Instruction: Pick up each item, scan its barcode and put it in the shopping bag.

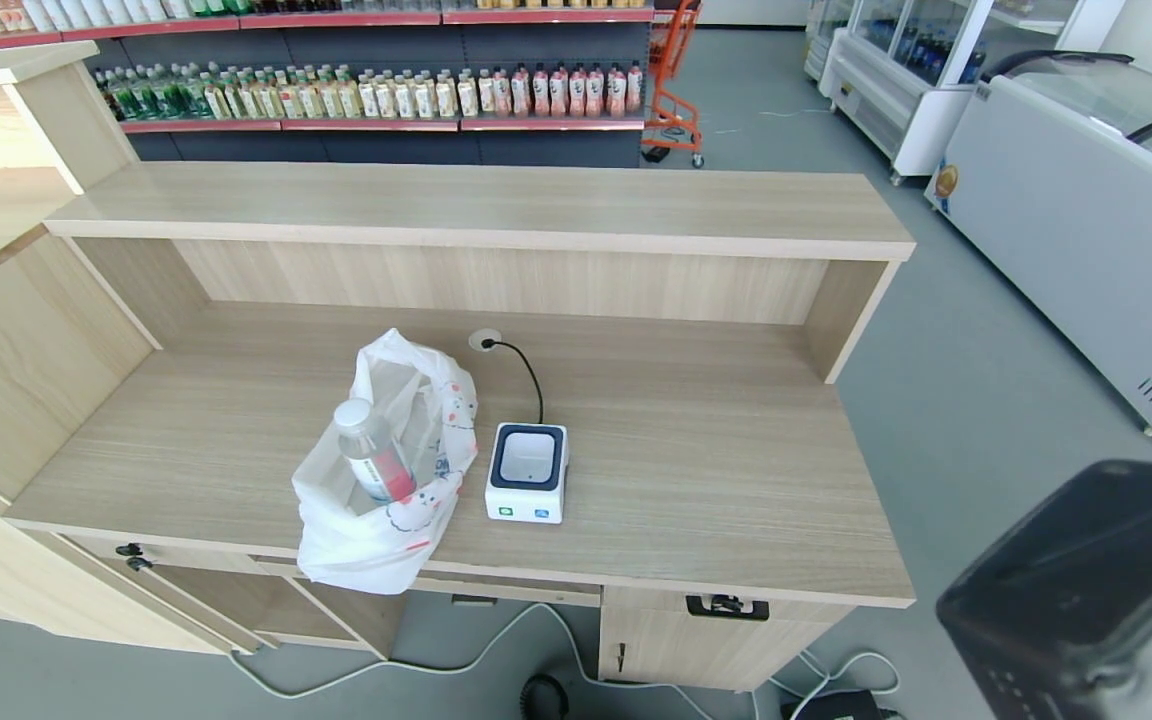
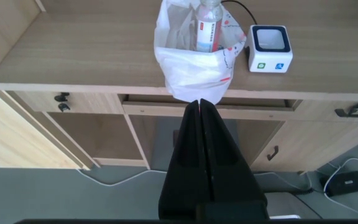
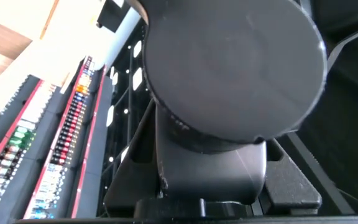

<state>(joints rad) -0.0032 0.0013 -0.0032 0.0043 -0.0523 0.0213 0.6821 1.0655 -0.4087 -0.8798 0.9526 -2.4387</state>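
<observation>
A white plastic shopping bag [image 1: 366, 540] stands open on the wooden desk [image 1: 696, 470], its bottom hanging over the front edge. A clear bottle with a red label [image 1: 373, 455] stands upright inside it. Beside the bag sits the white barcode scanner [image 1: 528, 470], window facing up. In the left wrist view my left gripper [image 2: 201, 102] is shut and empty, held off the desk's front edge, just below the bag [image 2: 191, 68], with the bottle [image 2: 207, 28] and scanner [image 2: 270, 46] beyond. My right gripper [image 3: 210, 168] is a dark mass. The right arm's black housing [image 1: 1086, 590] hangs off the desk's right end.
The scanner's black cable [image 1: 526, 375] runs to a hole in the desk top. A raised counter shelf [image 1: 476, 205] backs the desk. Drawers and cupboard handles [image 2: 61, 102] lie under the front edge. Drink shelves [image 1: 386, 95] and freezers [image 1: 1086, 200] stand behind.
</observation>
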